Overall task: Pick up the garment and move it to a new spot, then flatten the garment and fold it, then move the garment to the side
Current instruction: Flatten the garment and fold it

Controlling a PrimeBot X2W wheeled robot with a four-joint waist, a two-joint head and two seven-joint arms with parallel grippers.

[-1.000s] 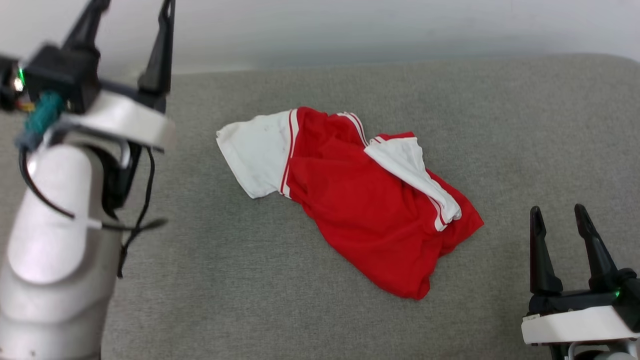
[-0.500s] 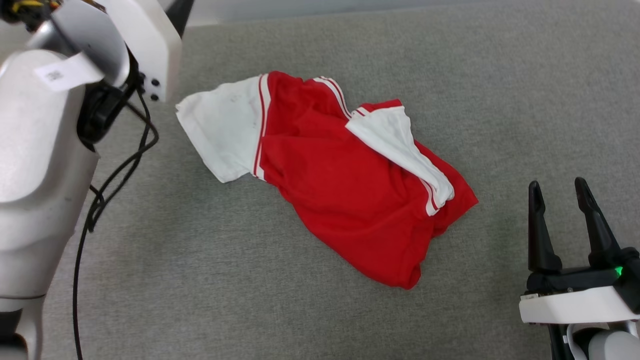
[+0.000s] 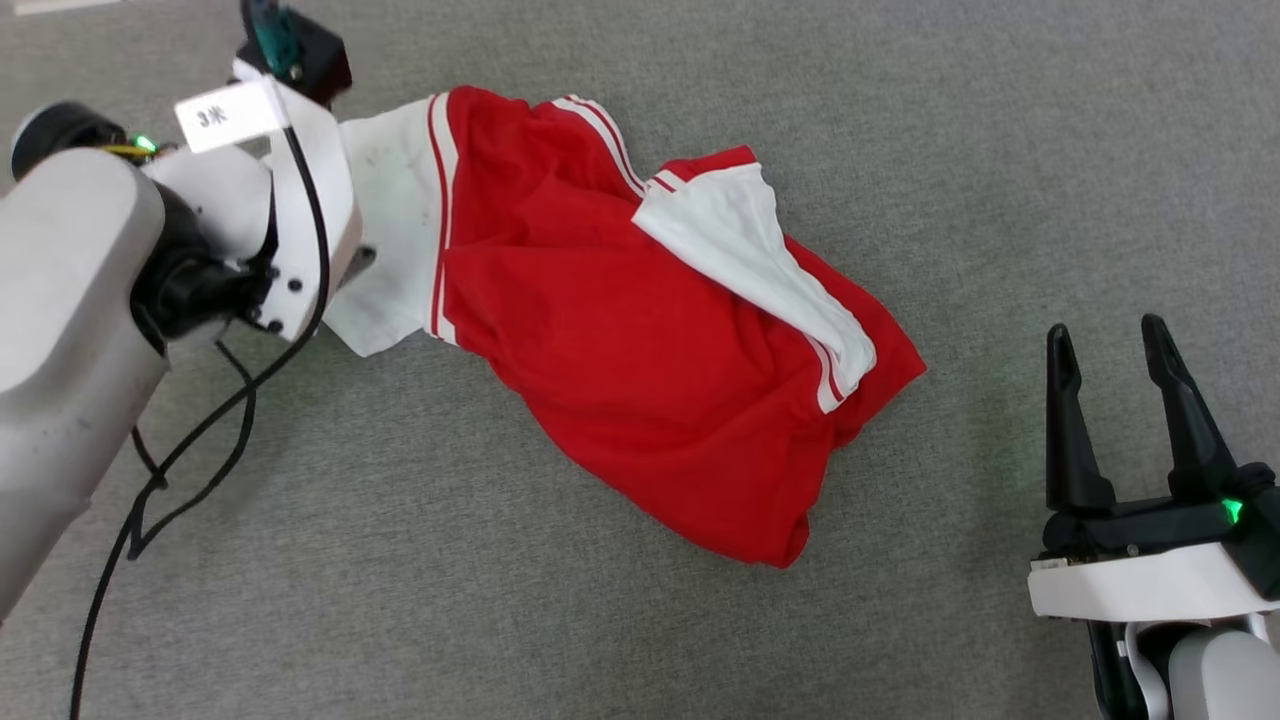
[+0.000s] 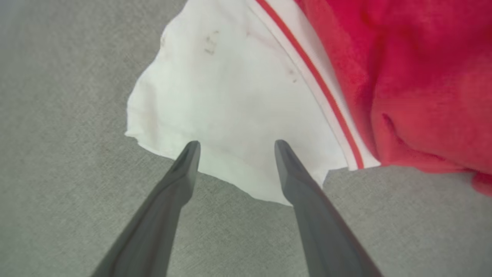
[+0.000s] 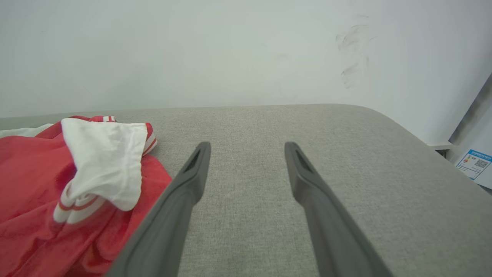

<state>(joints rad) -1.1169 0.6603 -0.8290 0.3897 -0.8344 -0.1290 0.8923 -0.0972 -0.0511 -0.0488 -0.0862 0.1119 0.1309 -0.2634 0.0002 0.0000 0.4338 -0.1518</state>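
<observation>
Head view: a crumpled red sports-jersey garment [image 3: 620,360] of thin fabric, with white short sleeves and red-white striped trim, lay heaped on the grey woven fabric surface [image 3: 950,150]. It sat near the middle and ran from upper left to lower right. One flat white sleeve [image 3: 395,250] was spread at the garment's left end. A second, folded white sleeve [image 3: 750,260] lay draped over the red body. The pale left arm [image 3: 70,300] reached in from the left, its wrist over the outer edge of the flat white sleeve, and a black cable [image 3: 200,430] trailed beneath it. The right gripper [image 3: 1106,332] stood at the lower right, well apart from the garment, with its two dark fingers spread wide and empty.

Left wrist view: the left gripper [image 4: 234,144] pointed down at the flat white sleeve, fingers wide apart, both tips at the sleeve's near hem. I could not tell whether the tips touched the cloth. No fabric was pinched. The striped trim and red body filled the upper right.

Right wrist view: the right gripper's fingers were spread wide over the bare grey surface. The garment lay to their left, the folded white sleeve on top of the red. A white wall [image 5: 192,50] rose behind, and a blue-and-white printed label [image 5: 473,163] showed at the far right.
</observation>
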